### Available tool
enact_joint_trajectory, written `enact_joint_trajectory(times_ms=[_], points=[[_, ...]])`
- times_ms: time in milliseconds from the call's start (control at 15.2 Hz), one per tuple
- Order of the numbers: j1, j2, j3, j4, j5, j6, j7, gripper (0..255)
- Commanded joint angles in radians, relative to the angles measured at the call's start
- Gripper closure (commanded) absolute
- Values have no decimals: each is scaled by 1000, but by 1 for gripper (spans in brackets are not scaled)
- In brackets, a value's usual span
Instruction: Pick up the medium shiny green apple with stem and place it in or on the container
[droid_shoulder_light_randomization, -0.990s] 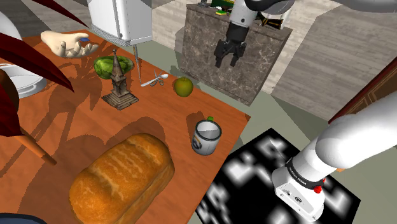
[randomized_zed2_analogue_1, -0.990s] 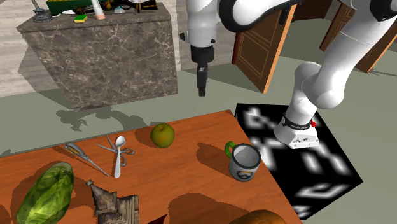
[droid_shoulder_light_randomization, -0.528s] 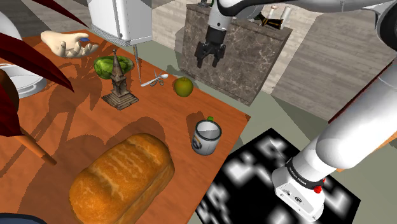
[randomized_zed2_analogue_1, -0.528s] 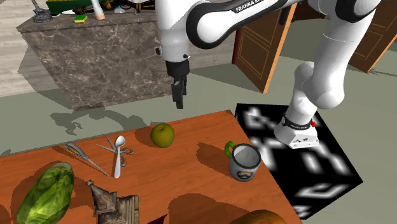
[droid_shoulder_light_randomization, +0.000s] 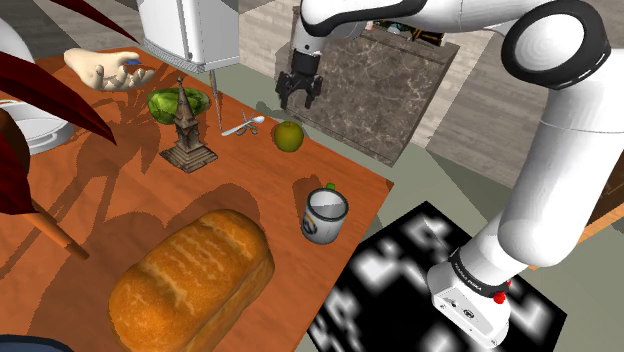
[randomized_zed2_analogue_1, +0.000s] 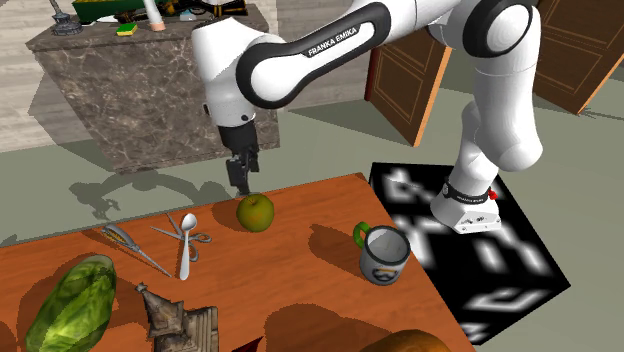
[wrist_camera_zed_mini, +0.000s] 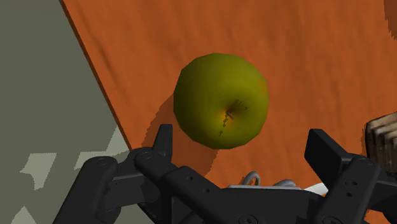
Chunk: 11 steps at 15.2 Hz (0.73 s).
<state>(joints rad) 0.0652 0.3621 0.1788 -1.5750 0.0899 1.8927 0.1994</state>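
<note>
The green apple (droid_shoulder_light_randomization: 289, 135) (randomized_zed2_analogue_1: 255, 211) lies near the far edge of the orange-brown table (droid_shoulder_light_randomization: 250, 180). In the wrist view the apple (wrist_camera_zed_mini: 221, 100) faces up with its stem dimple showing. My gripper (droid_shoulder_light_randomization: 298, 98) (randomized_zed2_analogue_1: 241, 185) (wrist_camera_zed_mini: 243, 135) hangs open just above and slightly behind the apple, fingers spread wider than the fruit and not touching it. A white mug (droid_shoulder_light_randomization: 325, 214) (randomized_zed2_analogue_1: 384, 255) with a green handle stands upright near the table's edge, closer to the stand.
A spoon (randomized_zed2_analogue_1: 186, 240) and scissors (randomized_zed2_analogue_1: 130, 245) lie beside the apple. A small tower figure (droid_shoulder_light_randomization: 187, 130), a leafy green cabbage and a bread loaf (droid_shoulder_light_randomization: 190, 280) sit further along the table. A marble counter (droid_shoulder_light_randomization: 370, 90) stands behind the arm.
The arm has swung down and toward the shoulder view's left, bringing the open gripper from in front of the marble counter to just above the apple. Nothing on the table has moved.
</note>
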Motion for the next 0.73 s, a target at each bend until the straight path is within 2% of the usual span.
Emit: enact_joint_trajectory(times_ms=[0,396,660], points=[[4,18,1,2,-1,16,2,0],[9,34,2,-50,-2,84,2,0],[9,34,2,-50,-2,84,2,0]])
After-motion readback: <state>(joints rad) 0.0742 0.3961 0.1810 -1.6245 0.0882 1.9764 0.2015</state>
